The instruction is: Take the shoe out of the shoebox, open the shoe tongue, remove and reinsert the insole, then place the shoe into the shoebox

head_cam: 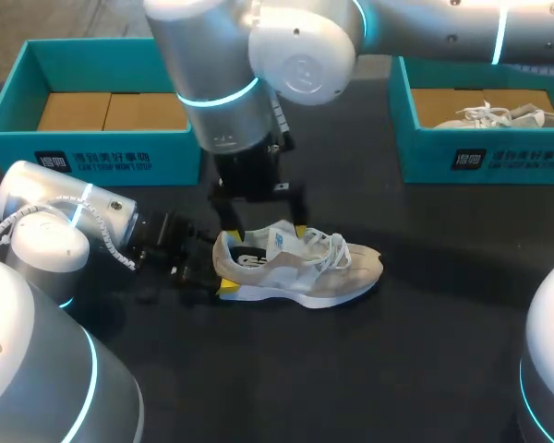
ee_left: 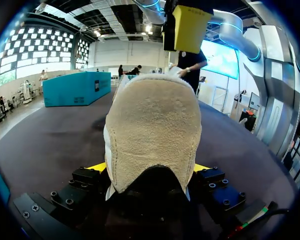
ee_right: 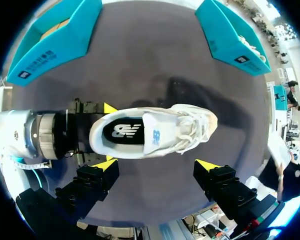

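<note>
A white and beige sneaker [head_cam: 300, 268] lies upright on the dark table, toe to the right. From the left, my left gripper [head_cam: 229, 263] is shut on its heel. In the left wrist view the suede heel [ee_left: 152, 135] fills the space between the yellow tips [ee_left: 97, 166]. My right gripper [head_cam: 263, 226] hangs open just above the heel opening and touches nothing. In the right wrist view the sneaker [ee_right: 155, 131] lies ahead of the right gripper [ee_right: 156, 165], its insole [ee_right: 125, 131] showing inside.
An open teal shoebox [head_cam: 102, 148] with a bare cardboard floor stands at the back left. A second teal shoebox [head_cam: 485, 157] at the back right holds another white shoe [head_cam: 503, 115]. My right arm's wrist [head_cam: 231, 92] looms over the table's middle.
</note>
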